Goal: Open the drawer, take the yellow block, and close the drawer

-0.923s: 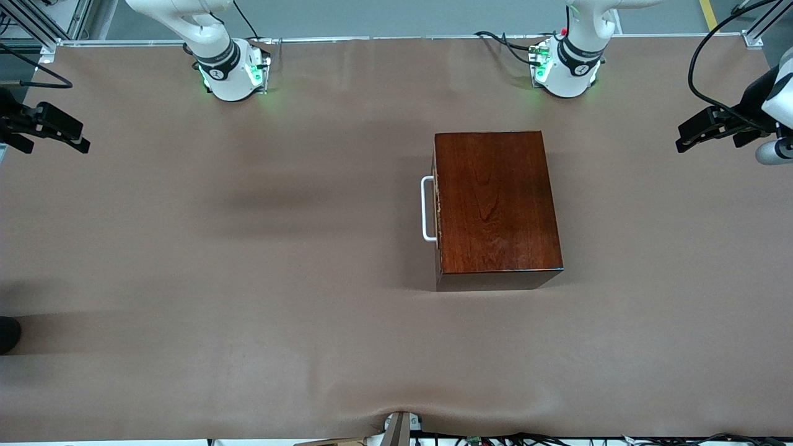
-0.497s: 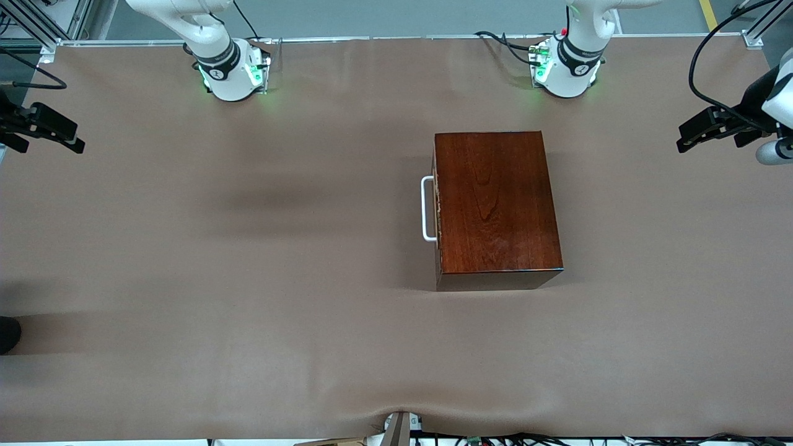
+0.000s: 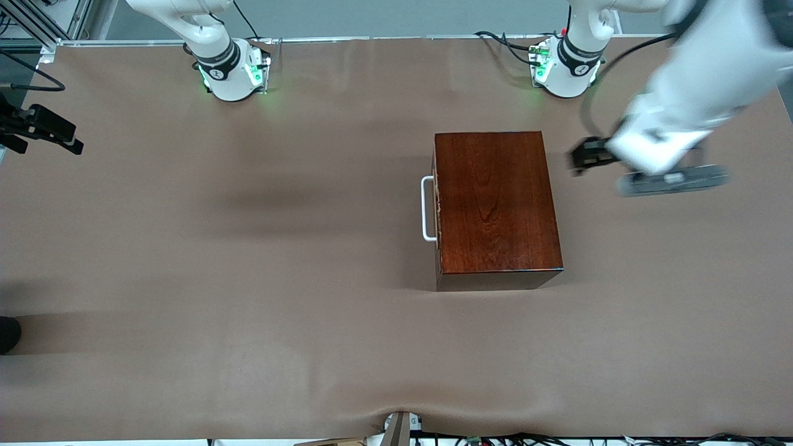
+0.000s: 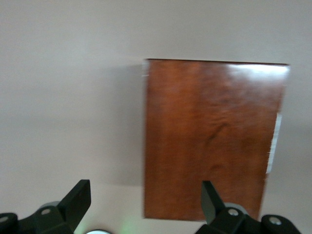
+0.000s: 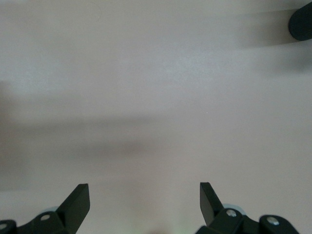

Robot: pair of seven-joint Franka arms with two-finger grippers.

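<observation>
**Left arm swings in toward the closed box**

Since the earlier front frames, the left gripper [image 3: 579,155] has travelled from the table's edge at the left arm's end to a spot in the air over the bare table just beside the wooden box [image 3: 497,207], on the side away from the handle. Motion blur smears the arm's white wrist, so from the front only a dark tip of the gripper is readable. Its own wrist view settles the rest: both fingers [image 4: 78,197] stand wide apart with nothing between them, and the box's glossy red-brown top [image 4: 212,139] fills the space ahead of them.

Over at the right arm's end, the right gripper [image 3: 59,133] has barely shifted and waits over the table's edge, partly cut off by the frame. Its wrist view shows the fingers [image 5: 80,197] spread wide and empty above plain tablecloth [image 5: 156,97]; a dark rounded shape [image 5: 301,22] sits cut off in one corner and cannot be identified.

The drawer [image 3: 437,210] is pushed fully home, exactly as before. Only a thin strip of its dark front shows, with the white U-shaped handle [image 3: 426,209] projecting toward the right arm's end of the table. Its interior is hidden entirely, and the yellow block cannot be seen in any view. The box stands nearer the left arm's base [image 3: 567,68] than the right arm's base [image 3: 232,71].
</observation>
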